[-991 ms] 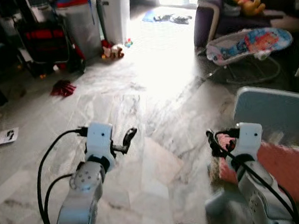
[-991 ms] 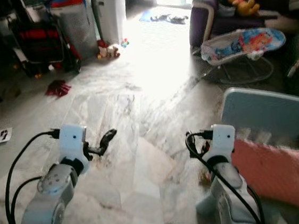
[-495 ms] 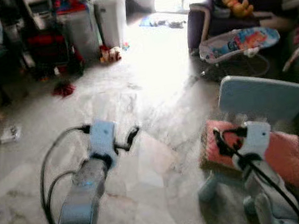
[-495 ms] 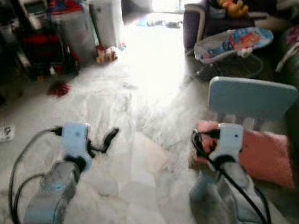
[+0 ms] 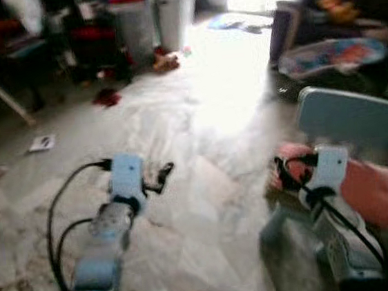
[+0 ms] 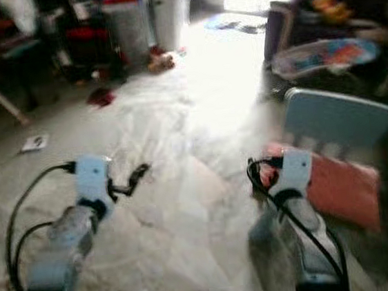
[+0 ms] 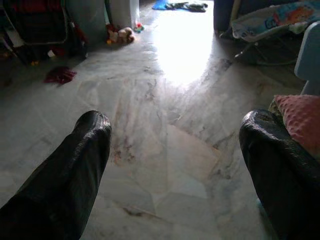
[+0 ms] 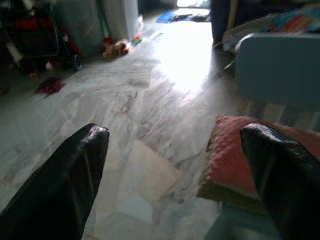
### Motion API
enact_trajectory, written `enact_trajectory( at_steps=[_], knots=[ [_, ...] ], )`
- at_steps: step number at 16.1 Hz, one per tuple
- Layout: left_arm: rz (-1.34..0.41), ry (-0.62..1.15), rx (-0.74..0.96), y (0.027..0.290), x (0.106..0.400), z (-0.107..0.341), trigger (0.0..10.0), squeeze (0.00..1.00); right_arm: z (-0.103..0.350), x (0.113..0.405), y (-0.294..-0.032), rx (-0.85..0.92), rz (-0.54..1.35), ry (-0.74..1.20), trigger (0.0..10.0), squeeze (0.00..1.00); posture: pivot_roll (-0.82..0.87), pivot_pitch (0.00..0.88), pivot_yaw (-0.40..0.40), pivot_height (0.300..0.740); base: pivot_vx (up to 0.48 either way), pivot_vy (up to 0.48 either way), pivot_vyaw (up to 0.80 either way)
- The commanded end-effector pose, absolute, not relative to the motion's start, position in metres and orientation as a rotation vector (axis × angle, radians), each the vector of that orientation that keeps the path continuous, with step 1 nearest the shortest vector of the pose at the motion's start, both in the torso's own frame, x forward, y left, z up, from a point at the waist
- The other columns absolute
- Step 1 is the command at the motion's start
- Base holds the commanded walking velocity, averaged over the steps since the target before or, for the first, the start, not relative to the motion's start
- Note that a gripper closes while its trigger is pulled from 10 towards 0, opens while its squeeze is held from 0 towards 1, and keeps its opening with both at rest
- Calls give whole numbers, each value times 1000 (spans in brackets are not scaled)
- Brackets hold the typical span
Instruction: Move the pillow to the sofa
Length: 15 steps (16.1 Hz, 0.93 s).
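Note:
A pink pillow (image 5: 366,188) lies on the seat of a small light blue chair (image 5: 352,119) at my right. My right gripper (image 8: 175,132) hovers open just short of the pillow's near corner (image 8: 235,160), with nothing between its fingers. My left gripper (image 7: 175,125) is held out open over bare floor, well to the left of the pillow. A dark sofa (image 5: 292,20) with a yellow toy on it stands at the back right. The eye views are blurred.
A baby bouncer (image 5: 337,54) sits between the chair and the sofa. A white bin (image 5: 176,8), boxes and toys (image 5: 166,61) line the back left. A red cloth (image 5: 108,97) and a paper (image 5: 41,142) lie on the floor. Open floor stretches ahead in the middle.
The whole picture has shifted to the right and blurred, so the camera has turned left. Both arms stay held out with fingers apart. The pillow has not moved.

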<state>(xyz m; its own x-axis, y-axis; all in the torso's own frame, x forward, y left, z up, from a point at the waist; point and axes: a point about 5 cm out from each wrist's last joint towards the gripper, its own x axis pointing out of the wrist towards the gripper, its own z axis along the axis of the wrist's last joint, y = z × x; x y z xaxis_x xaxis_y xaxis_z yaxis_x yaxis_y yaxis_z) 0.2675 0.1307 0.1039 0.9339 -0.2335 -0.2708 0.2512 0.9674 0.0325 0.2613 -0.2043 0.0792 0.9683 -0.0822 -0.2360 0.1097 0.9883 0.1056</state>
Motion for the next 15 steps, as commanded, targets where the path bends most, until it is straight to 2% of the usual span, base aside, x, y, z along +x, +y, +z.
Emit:
enact_trajectory(
  at_steps=[1,3,5,14,15],
  knots=[
    [-260,257,53,126,268,104,10000,0,82,262,-210,100,-118,226,10000,0,6,0,-22,740,0,0,0],
    [-222,237,73,129,267,103,10000,0,78,257,-216,93,-161,248,10000,0,-3,0,-23,740,0,0,0],
    [-165,269,35,138,263,96,10000,0,75,250,-222,89,-179,261,10000,0,-13,0,-17,740,0,0,-800],
    [-250,252,59,134,266,100,10000,0,76,250,-221,61,-191,260,10000,0,-17,0,-13,740,0,0,-792],
    [-249,251,57,134,265,100,10000,0,77,250,-221,61,-190,258,10000,0,-16,0,-13,740,0,0,0]
  ],
)
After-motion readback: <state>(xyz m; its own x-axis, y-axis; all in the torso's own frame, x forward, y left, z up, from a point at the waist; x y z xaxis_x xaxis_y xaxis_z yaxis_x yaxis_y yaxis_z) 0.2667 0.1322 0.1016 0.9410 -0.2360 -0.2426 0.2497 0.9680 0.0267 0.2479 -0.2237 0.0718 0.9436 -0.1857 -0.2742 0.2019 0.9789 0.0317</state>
